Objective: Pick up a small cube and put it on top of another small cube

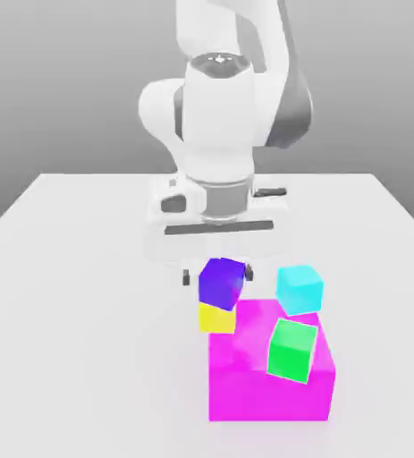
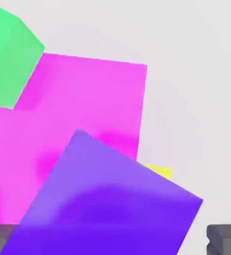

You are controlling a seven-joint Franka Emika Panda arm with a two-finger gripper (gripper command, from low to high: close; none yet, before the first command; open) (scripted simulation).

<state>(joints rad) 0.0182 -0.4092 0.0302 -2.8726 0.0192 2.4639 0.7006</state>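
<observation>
The small indigo cube (image 1: 221, 282) (image 2: 107, 209) sits tilted on top of the small yellow cube (image 1: 215, 318), which stands on the edge of the big magenta block. In the hand view just a sliver of the yellow cube (image 2: 159, 172) peeks out from under the indigo one. My gripper (image 1: 217, 275) (image 2: 115, 239) hangs straight over the stack with its fingers on either side of the indigo cube. A gap shows between the cube and the grey fingertips (image 2: 224, 239), so the gripper is open.
The big magenta block (image 1: 264, 385) (image 2: 87, 109) lies under the stack, reaching toward the exterior view's right. A green cube (image 1: 292, 349) (image 2: 7, 55) rests tilted on it. A cyan cube (image 1: 299, 288) sits on the block, at its back. White table (image 1: 76, 295) stretches to the exterior view's left.
</observation>
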